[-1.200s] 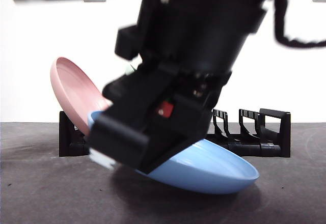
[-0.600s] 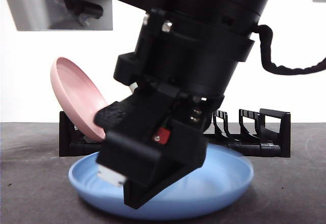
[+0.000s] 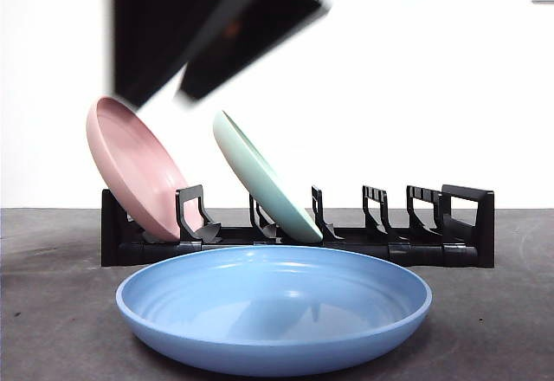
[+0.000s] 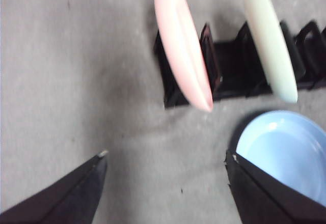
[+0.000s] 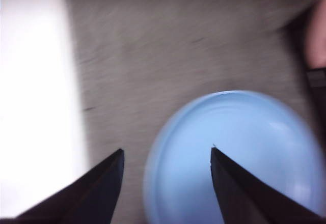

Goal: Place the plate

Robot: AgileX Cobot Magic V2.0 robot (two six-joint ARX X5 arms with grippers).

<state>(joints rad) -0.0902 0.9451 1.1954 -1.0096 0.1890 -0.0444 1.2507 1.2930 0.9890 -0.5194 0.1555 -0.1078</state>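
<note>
- Blue plate: flat on table, right way up, just in front of black rack; not slotted, held by nothing.
- Handling, judged: rigid and glazed, likely slick and breakable; some weight for a two-jaw pinch. Best taken at the rim, one jaw inside the raised lip and one beneath; tilting onto edge needed for a rack slot.
- Pink plate: leaning in end slot of rack.
- Pale green plate: leaning in a slot beside pink plate, apart from it; slots beyond stand free.
- Left gripper: jaws spread wide, pinching nothing; above bare table near pink-plate end of rack.
- Right gripper: jaws spread, pinching nothing; above near rim of blue plate, clear of it.
- Hard to make out: dark blurred arm at top of front view, cut off by frame edge, not assignable to either side; right wrist view smeared; rack base partly hidden behind blue plate.
</note>
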